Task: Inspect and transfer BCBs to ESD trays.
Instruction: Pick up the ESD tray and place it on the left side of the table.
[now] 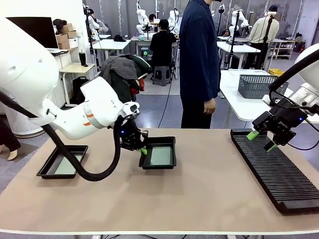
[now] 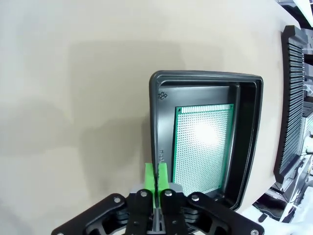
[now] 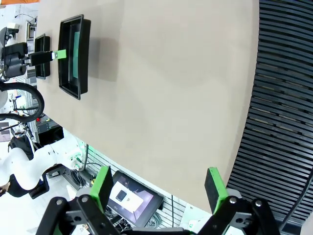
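A busy lab lies beyond the tan worktop (image 1: 199,184). The long slotted rack (image 1: 276,167) sits under the right tool (image 1: 262,140), its jaws apart and empty. Two ESD trays (image 1: 159,154) (image 1: 62,163) each hold a BCB (image 2: 204,147) flat, likely already transferred. The left tool (image 2: 156,178), pads pressed together, pinches the right-hand tray's rim, probably to shift it.

The desk (image 1: 199,199) is a beige top with three things lying directly on it. Toward nine o'clock sits one ESD tray (image 1: 62,162); near the middle, a little toward eleven, a second tray (image 1: 158,152) (each with a pale-green BCB (image 1: 161,156) on its floor). At three o'clock lies a long black ribbed rack (image 1: 274,169).
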Tool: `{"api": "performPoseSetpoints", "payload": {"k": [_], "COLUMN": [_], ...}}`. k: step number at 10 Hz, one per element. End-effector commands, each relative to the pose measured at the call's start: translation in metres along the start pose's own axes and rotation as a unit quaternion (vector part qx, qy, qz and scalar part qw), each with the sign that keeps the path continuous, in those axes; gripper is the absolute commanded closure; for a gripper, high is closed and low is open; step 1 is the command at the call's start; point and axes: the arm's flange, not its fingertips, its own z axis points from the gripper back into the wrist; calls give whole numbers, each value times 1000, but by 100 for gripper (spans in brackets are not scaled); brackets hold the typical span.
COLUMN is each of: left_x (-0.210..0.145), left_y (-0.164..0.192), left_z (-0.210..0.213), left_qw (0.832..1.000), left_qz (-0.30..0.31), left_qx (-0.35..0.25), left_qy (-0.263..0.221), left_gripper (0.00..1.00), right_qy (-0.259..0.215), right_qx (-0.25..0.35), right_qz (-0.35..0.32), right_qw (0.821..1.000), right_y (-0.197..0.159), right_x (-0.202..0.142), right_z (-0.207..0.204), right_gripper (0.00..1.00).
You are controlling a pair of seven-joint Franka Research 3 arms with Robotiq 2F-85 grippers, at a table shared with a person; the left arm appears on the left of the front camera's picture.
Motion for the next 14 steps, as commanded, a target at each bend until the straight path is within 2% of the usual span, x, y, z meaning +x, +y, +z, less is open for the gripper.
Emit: {"api": "performPoseSetpoints", "payload": {"k": [1,6,14], "left_x": [-18,-31,-39], "left_y": [32,94,153], "left_z": [21,54,74], "left_qw": [1000,999,998], "left_qz": [-8,12,21], "left_qx": [2,25,62], "left_qy": [-7,-28,-24], "left_gripper": [97,97,97], "right_qy": [-5,-5,-5], "right_qx": [1,1,1], "right_qz": [-10,-10,-10], "right_qw": [1000,1000,1000], "right_y": [2,2,2], "right_x": [-2,-2,-2], "right_z": [0,0,0], "right_gripper": [0,0,0]}}
